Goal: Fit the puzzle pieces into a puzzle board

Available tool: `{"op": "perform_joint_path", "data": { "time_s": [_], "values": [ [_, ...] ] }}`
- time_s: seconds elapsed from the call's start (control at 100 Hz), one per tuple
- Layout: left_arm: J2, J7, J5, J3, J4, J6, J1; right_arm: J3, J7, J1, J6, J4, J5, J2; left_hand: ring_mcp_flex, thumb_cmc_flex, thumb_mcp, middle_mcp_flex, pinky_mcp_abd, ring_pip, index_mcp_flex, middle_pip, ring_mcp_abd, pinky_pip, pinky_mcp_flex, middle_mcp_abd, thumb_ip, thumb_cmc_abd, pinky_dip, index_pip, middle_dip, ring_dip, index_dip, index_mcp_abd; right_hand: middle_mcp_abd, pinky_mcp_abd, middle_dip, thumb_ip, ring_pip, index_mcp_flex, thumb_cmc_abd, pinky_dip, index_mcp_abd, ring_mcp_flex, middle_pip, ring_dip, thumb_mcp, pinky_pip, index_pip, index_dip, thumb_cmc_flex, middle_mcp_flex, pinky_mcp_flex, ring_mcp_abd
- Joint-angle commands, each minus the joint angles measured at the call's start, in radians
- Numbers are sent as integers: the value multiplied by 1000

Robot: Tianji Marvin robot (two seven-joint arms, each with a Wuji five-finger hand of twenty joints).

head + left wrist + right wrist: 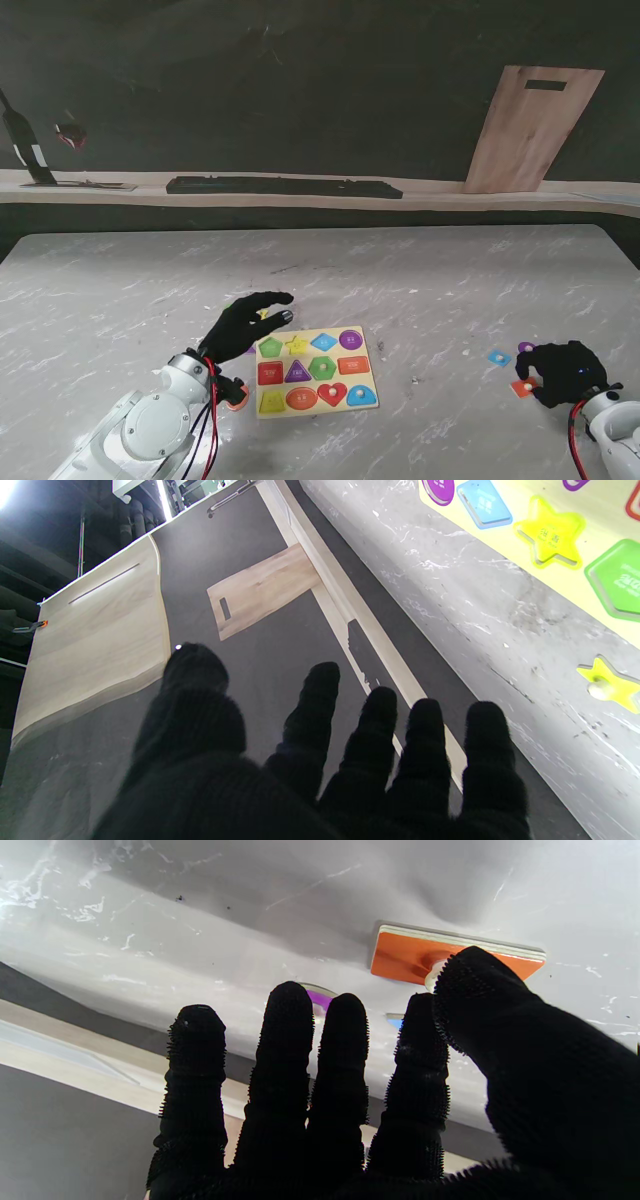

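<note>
The left hand (245,325) hovers with fingers spread and empty over a loose yellow star (611,684), just beside the board's (313,372) far left corner. Well to the right, the right hand (562,371), fingers apart, rests its thumb on an orange piece (415,956); blue (498,357) and purple (526,347) pieces lie just beyond.

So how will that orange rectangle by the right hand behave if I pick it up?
The orange rectangle looks like a flat, rigid slab, so probably stiff and light. It lies flat on the marble table, likely to slide rather than roll. Its small knob probably gives fingertips the best purchase.
</note>
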Motion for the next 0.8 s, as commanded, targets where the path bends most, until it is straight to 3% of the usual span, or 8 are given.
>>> {"op": "perform_joint_path", "data": {
  "time_s": [0.0, 0.17, 0.29, 0.43, 0.79],
  "values": [
    [0, -3, -2, 2, -5, 4, 2, -10, 3, -2, 10, 9, -4, 0, 23, 9, -30, -2, 7, -20, 15, -9, -18, -1, -13, -16, -12, 30, 13, -14, -10, 6, -5, -27, -17, -1, -4, -35, 26, 17, -14, -1, -37, 26, 0, 16, -2, 3, 32, -17, 29, 36, 7, -5],
    [1, -10, -8, 6, 0, 7, -5, -21, -1, 6, 23, 26, 3, 0, 22, 8, -30, -3, 6, -20, 16, -10, -17, -1, -13, -14, -12, 30, 13, -14, -10, 6, -5, -26, -17, -1, -5, -48, 36, 25, -12, 0, -45, 29, 2, 20, -8, 7, 54, -25, 34, 41, 10, -3],
    [1, -10, -9, 6, 1, 8, -6, -28, -5, 12, 29, 37, 12, -1, 23, 8, -30, -1, 6, -20, 16, -9, -18, 0, -13, -17, -12, 30, 13, -14, -10, 6, -4, -28, -20, 0, -13, -70, 44, 37, 8, -1, -75, 38, 3, 20, -38, 13, 132, -80, 68, 62, 14, -2],
    [1, -11, -9, 7, 1, 8, -7, -36, -12, 16, 34, 45, 18, -1, 23, 8, -30, -1, 6, -20, 15, -9, -19, 0, -13, -15, -12, 29, 13, -13, -10, 6, -4, -27, -37, 3, -32, -71, 52, 141, 53, -2, -83, 71, -5, 18, -49, 23, 188, -112, 96, 140, 28, 1],
    [-1, -3, -7, 3, -5, 6, -1, -21, -84, 2, -7, -8, 84, -25, 22, 9, -29, -2, 6, -21, 14, -9, -18, -2, -14, -16, -12, 28, 13, -13, -10, 5, -4, -26, 9, 4, -52, -72, 85, 202, 25, 2, -14, 123, 14, 25, -16, 62, 221, -164, 110, 205, 68, 22]
  ]
}}
